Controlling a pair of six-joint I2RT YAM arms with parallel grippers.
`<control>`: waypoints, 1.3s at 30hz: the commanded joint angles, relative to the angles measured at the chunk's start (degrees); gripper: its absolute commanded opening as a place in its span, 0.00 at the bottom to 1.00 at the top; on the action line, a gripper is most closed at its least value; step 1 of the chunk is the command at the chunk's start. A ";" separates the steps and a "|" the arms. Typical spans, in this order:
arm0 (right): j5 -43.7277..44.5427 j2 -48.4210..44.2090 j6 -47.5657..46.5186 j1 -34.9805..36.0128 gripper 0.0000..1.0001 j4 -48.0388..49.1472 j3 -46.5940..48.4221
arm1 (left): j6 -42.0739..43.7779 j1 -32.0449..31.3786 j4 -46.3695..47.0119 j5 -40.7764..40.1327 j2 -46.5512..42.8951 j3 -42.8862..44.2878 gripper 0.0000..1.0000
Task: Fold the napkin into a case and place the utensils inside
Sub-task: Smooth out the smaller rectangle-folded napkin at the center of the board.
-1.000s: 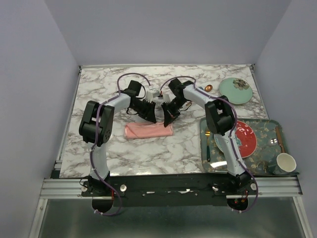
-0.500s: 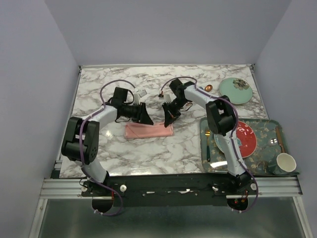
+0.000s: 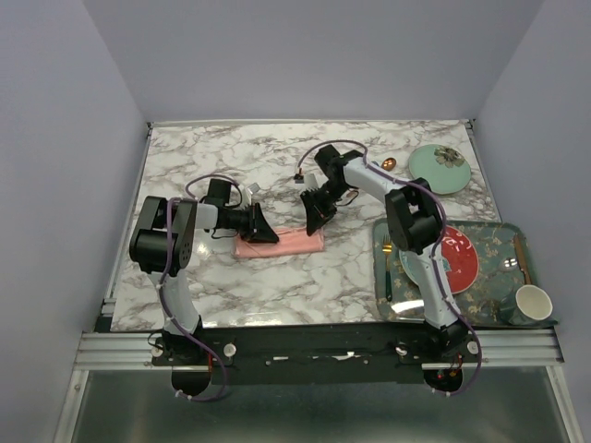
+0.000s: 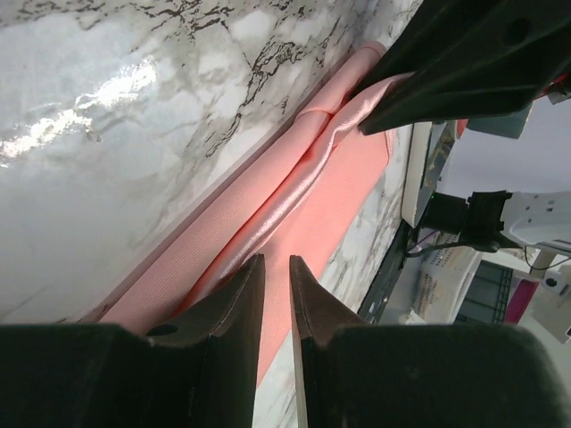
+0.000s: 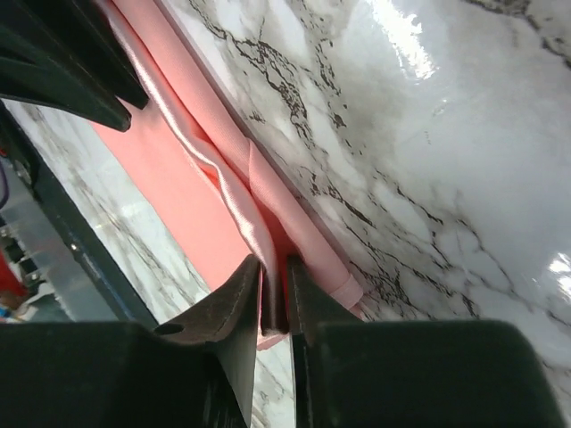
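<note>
The napkin point(image 3: 286, 245) lies on the marble as a narrow salmon-pink folded strip, the case. My left gripper point(image 3: 263, 231) is at its left part, low over the cloth point(image 4: 339, 196); its jaws point(image 4: 277, 259) are almost together with nothing seen between them. My right gripper point(image 3: 317, 217) is at the strip's right end, starting to open around a raised fold of the napkin point(image 5: 169, 178), the cloth running in between its fingertips point(image 5: 274, 260). The copper spoon's bowl point(image 3: 389, 163) shows at the back right. The dark blue fork, with its gold head, lies on the tray at the right.
A mint-green round plate point(image 3: 440, 168) sits at the back right. A patterned teal tray point(image 3: 499, 309) at the right holds a red plate point(image 3: 457, 257), a cup point(image 3: 533, 303) and a gold-headed fork point(image 3: 386, 247).
My left gripper has slid left along the strip, away from the right gripper, and its arm has swung back. The right gripper has stayed at the right end.
</note>
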 commanded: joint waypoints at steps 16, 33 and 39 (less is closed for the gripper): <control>7.58 -3.00 -1.82 -0.60 0.01 -1.35 -2.45 | -4.23 -0.10 6.17 -0.63 -2.63 -1.60 0.34; 9.80 -8.61 -4.37 -1.30 0.60 1.02 -1.49 | -1.59 1.04 0.63 -5.03 2.90 0.41 0.11; -3.11 -18.38 0.96 -1.31 1.00 7.32 -8.41 | -2.29 1.04 0.90 -4.76 3.16 0.33 0.11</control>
